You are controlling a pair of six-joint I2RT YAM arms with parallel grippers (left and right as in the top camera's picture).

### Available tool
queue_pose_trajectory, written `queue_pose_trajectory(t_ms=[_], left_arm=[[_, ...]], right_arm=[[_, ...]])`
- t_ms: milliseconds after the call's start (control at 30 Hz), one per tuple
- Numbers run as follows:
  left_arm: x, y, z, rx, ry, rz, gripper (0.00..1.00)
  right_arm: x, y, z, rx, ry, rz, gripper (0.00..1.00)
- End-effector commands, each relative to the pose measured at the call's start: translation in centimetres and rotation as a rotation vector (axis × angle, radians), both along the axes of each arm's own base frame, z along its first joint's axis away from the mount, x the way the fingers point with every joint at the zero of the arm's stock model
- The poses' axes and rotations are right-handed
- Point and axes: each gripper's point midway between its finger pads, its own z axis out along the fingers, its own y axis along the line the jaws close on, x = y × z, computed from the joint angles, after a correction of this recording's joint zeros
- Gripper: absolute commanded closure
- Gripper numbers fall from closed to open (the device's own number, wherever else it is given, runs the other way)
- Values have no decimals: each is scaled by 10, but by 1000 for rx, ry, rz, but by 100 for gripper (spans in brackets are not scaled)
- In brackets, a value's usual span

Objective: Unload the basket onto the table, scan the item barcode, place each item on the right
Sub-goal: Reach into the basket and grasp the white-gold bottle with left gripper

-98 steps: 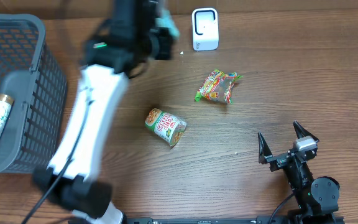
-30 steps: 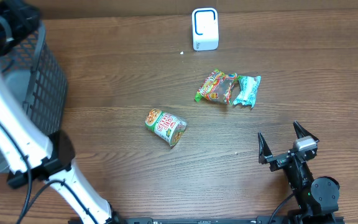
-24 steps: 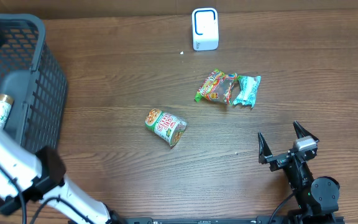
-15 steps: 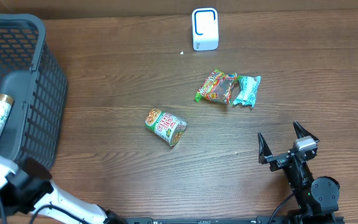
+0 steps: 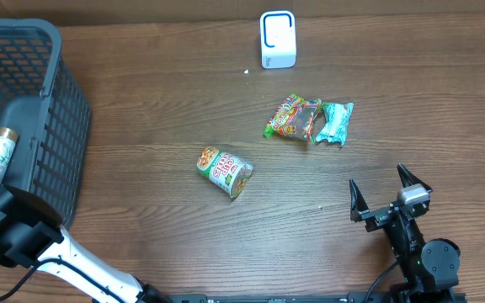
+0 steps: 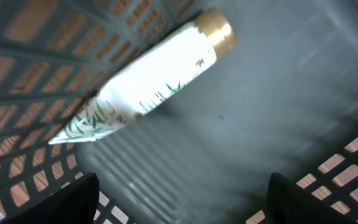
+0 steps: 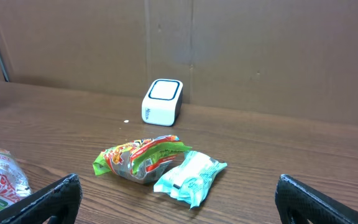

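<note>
- Tube (image 6: 148, 81): white with a gold cap, lying aslant on the floor of the basket (image 5: 70, 109) at the table's left end.
- Your left claw (image 6: 182, 202): over the basket floor, jaws wide, nothing between them.
- Your right claw (image 7: 182, 208): jaws wide and empty, low at the table's near right.
- Scanner (image 5: 277, 39): upright at the far edge.
- You also have a noodle cup (image 5: 225, 172) on its side mid-table.
- A red-green packet (image 5: 295, 116) touches a teal packet (image 5: 336, 123), between the scanner and your right claw.
</note>
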Motion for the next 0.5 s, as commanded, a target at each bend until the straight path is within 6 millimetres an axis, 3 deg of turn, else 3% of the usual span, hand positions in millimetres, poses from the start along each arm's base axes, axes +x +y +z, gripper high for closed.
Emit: queue_pose_trajectory(t_ms=[0, 200, 367, 467], left_arm=[[0, 1, -22, 7, 46, -61, 23], [-6, 0, -60, 5, 144, -184, 22], [-9, 12, -67, 65, 186, -201, 20], [-2, 17, -66, 88, 173, -242, 11]], right_arm=[[0, 0, -2, 3, -1, -3, 0], [0, 0, -2, 3, -1, -3, 0], [0, 0, -2, 3, -1, -3, 0], [0, 0, -2, 3, -1, -3, 0]])
